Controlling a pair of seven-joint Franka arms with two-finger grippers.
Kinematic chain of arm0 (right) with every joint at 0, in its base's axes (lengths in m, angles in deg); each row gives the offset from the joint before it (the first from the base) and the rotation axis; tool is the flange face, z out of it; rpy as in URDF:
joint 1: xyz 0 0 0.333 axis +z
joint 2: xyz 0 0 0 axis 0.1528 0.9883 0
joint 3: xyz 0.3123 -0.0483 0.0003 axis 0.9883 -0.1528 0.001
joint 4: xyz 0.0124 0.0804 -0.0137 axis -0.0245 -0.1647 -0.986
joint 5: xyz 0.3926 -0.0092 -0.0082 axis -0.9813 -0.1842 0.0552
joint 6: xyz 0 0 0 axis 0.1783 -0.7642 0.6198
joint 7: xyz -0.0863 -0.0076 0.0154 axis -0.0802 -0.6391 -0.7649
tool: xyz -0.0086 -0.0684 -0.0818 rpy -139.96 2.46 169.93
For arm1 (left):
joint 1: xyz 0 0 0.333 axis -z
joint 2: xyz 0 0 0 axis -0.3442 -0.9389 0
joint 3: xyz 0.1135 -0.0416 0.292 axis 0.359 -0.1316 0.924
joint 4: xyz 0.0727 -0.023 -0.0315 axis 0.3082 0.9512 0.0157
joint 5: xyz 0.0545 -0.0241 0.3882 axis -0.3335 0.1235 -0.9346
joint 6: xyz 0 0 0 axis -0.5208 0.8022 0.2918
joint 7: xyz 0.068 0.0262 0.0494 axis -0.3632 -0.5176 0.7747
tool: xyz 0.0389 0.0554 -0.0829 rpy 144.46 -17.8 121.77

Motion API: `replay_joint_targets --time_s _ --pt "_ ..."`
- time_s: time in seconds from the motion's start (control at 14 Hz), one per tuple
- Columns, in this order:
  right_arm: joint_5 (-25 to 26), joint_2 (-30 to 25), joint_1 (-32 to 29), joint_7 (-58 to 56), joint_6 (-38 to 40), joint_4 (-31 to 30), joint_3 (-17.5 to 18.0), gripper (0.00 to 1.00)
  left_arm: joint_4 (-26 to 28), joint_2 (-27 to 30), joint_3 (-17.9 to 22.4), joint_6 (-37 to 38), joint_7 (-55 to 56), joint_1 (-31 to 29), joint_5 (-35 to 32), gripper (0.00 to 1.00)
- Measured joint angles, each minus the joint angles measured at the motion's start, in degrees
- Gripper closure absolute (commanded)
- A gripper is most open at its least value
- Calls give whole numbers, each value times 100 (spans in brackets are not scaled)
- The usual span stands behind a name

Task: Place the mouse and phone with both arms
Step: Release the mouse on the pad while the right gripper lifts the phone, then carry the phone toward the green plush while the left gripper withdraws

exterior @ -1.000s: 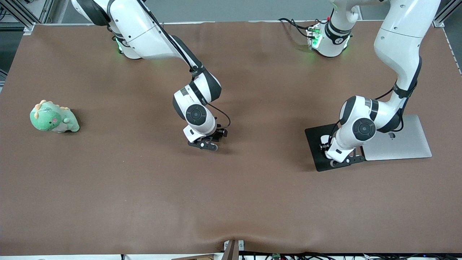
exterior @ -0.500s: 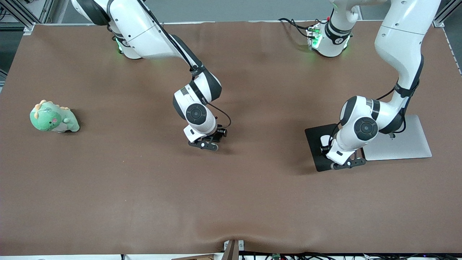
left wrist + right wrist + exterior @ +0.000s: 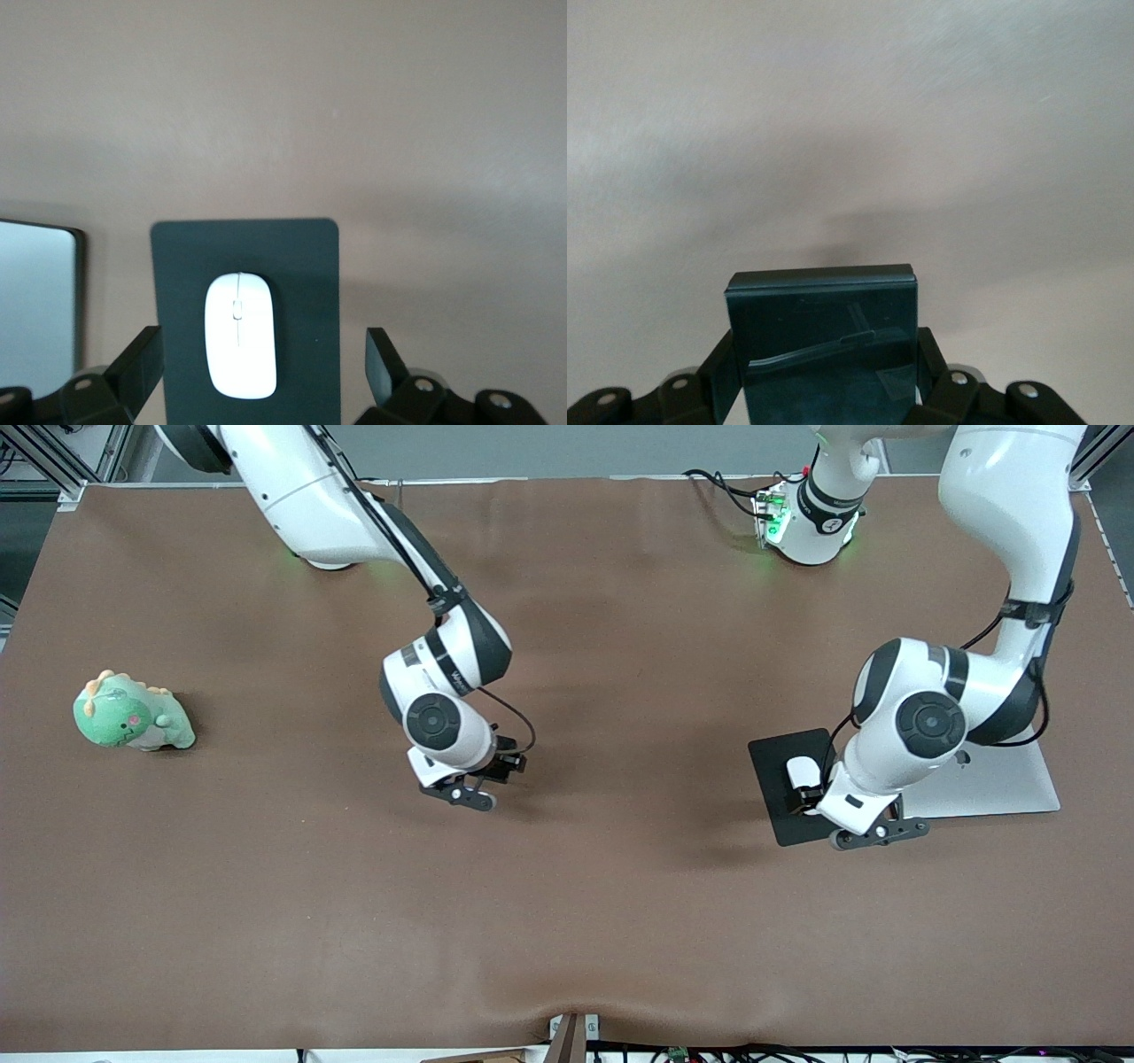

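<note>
The white mouse (image 3: 802,771) (image 3: 239,335) lies on the black pad (image 3: 780,797) (image 3: 306,266) toward the left arm's end of the table. My left gripper (image 3: 879,831) (image 3: 263,370) hangs open well above the pad, its fingers (image 3: 140,361) spread wide on either side of the mouse and touching nothing. My right gripper (image 3: 462,788) (image 3: 824,385) is over the bare middle of the table, shut on the black phone (image 3: 824,332), which it holds by its edges above the cloth. In the front view the right hand hides the phone.
A closed silver laptop (image 3: 992,781) (image 3: 35,301) lies beside the pad under the left arm's elbow. A green dinosaur plush (image 3: 131,713) sits toward the right arm's end. Brown cloth (image 3: 567,912) covers the table.
My left gripper has opened, let go of the mouse on the pad and risen. My right arm has carried the phone a little toward the plush's end.
</note>
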State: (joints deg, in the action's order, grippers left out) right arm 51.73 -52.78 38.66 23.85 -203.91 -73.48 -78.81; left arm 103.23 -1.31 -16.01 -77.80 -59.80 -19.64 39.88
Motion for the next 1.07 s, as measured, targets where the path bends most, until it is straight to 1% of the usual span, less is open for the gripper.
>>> replay_joint_targets --time_s 0.21,0.43,0.57,0.79,0.93,1.07 --pt "0 -133 -267 -242 190 -16 -1 100 -80 430 -21 112 0 -3 0 0" --pt "0 -304 -602 -692 595 -39 -8 100 -171 840 -98 345 0 -2 0 0" --pt "0 -502 -856 -1046 734 -183 -16 100 -288 1110 -161 670 1 -2 74 0" --pt "0 -833 -1218 -1679 764 -617 -54 100 -542 1484 -214 1330 1 -1 251 0" --pt "0 -999 -1389 -2120 764 -910 -181 100 -728 1663 -255 1801 -8 0 279 0" --pt "0 -1119 -1441 -2551 764 -1155 -426 100 -848 1810 -298 2121 -205 0 292 0"
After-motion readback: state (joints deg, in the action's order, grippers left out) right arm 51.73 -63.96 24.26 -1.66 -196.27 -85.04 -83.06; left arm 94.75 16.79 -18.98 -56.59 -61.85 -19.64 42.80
